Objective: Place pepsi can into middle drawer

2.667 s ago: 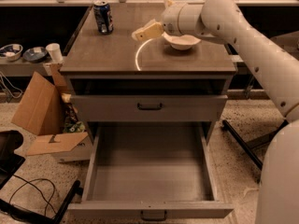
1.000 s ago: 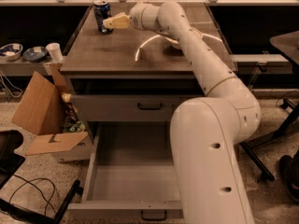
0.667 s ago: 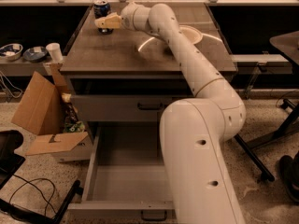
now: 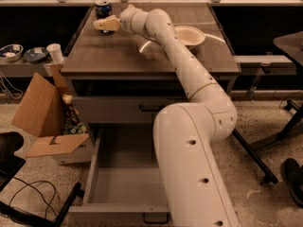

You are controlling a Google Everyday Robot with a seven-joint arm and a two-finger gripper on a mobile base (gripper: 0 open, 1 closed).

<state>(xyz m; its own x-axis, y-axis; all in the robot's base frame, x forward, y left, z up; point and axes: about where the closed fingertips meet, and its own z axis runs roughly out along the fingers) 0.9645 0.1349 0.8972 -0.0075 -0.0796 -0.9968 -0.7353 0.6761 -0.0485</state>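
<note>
The pepsi can (image 4: 102,7), dark blue with a silver top, stands upright at the far left corner of the cabinet top (image 4: 113,56). My gripper (image 4: 106,24) is right in front of the can and covers its lower part; I cannot tell whether it touches the can. The middle drawer (image 4: 125,181) is pulled wide open below, its grey floor bare, its dark handle (image 4: 156,218) at the front edge. My white arm reaches over the drawer's right half and hides it.
A white bowl (image 4: 189,35) sits on the top to the right of the arm. The upper drawer front (image 4: 113,109) is closed. An open cardboard box (image 4: 45,115) stands at the left, a cup (image 4: 55,54) and dishes (image 4: 12,51) on a side shelf, black chair legs (image 4: 284,126) at the right.
My arm has swung left across the cabinet top, from the white bowl to the pepsi can. The gripper now sits against the can's front. The can has not moved.
</note>
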